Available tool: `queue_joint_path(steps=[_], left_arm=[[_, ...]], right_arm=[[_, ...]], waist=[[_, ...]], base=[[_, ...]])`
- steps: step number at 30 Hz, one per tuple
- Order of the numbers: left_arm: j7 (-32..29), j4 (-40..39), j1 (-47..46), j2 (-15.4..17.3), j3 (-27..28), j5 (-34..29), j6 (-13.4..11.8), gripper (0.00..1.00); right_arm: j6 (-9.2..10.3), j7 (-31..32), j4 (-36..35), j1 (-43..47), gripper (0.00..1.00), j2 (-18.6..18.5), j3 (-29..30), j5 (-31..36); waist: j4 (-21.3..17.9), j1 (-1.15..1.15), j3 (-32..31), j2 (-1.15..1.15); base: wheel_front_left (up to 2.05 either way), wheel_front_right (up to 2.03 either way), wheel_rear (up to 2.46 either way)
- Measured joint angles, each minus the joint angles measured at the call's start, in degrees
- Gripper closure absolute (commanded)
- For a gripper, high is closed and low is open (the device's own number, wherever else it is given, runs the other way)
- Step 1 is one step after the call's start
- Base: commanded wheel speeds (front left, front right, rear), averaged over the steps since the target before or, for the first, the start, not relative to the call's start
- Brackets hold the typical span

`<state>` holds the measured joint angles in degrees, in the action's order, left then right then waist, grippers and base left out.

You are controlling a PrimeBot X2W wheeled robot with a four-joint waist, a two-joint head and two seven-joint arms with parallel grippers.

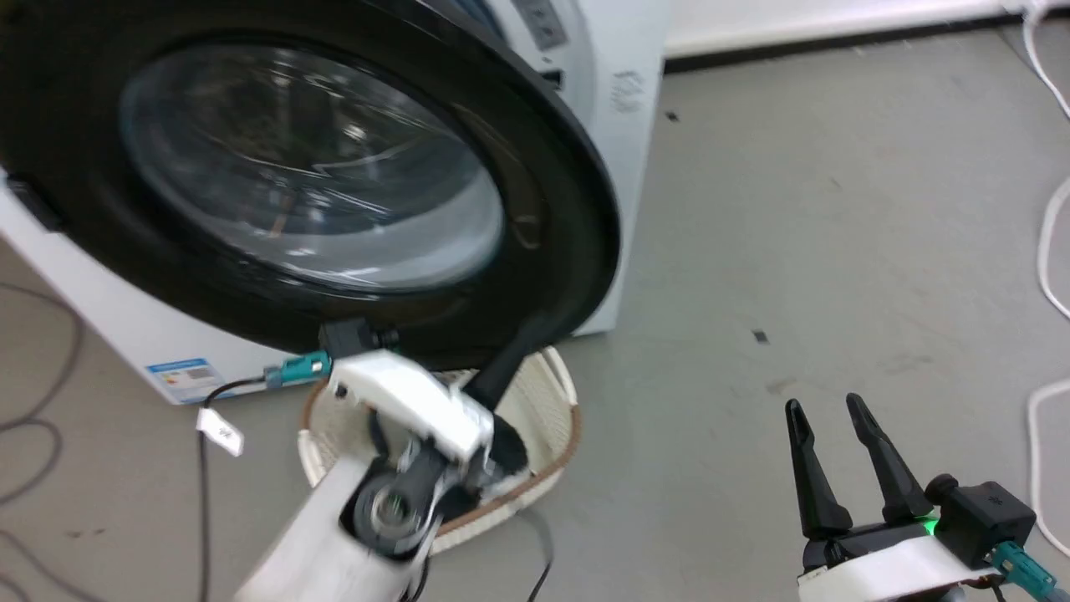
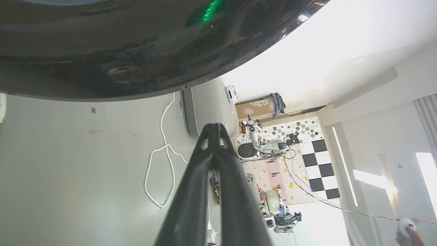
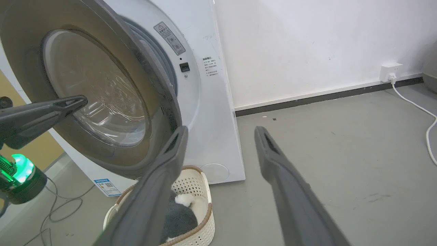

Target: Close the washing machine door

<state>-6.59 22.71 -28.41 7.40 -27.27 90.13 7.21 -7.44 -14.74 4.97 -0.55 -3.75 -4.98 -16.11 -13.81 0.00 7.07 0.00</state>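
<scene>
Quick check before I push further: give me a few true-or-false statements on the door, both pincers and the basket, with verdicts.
1. The door is fully shut against the washing machine. False: it is ajar, with a gap at its free edge.
2. The left pincer is shut, fingers together. True.
3. The right pincer grips the door's rim. False: it is open, apart from the door, over the floor.
4. A basket sits on the floor below the door. True.
5. The basket is empty. False: it holds grey and white things.
</scene>
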Motion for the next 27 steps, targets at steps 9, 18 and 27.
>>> queue_joint_path(steps=[9, 18, 27], left_arm=[[13.5, -6.8, 7.0, 14.7, -9.9, -27.5, -0.2, 1.0], [21.3, -17.6, 15.3, 17.0, 2.7, -45.2, -9.4, 1.0], [21.3, -24.7, 30.0, 10.5, 12.3, -61.6, -12.8, 0.82]], right_arm=[[0.0, 0.0, -0.2, 2.4, 0.0, -0.9, 0.2, -0.1], [0.0, 0.1, -1.5, 3.8, 0.0, -1.7, 0.4, -0.2], [0.0, 1.1, -1.9, 4.2, 0.0, -1.9, -0.7, -0.4]], waist=[[6.6, 0.0, -5.0, 0.0], [13.7, -0.01, -8.0, 0.0], [17.5, -0.01, -9.3, 0.0]], base=[[0.0, 0.0, 0.0], [0.0, 0.0, 0.0], [0.0, 0.0, 0.0]])
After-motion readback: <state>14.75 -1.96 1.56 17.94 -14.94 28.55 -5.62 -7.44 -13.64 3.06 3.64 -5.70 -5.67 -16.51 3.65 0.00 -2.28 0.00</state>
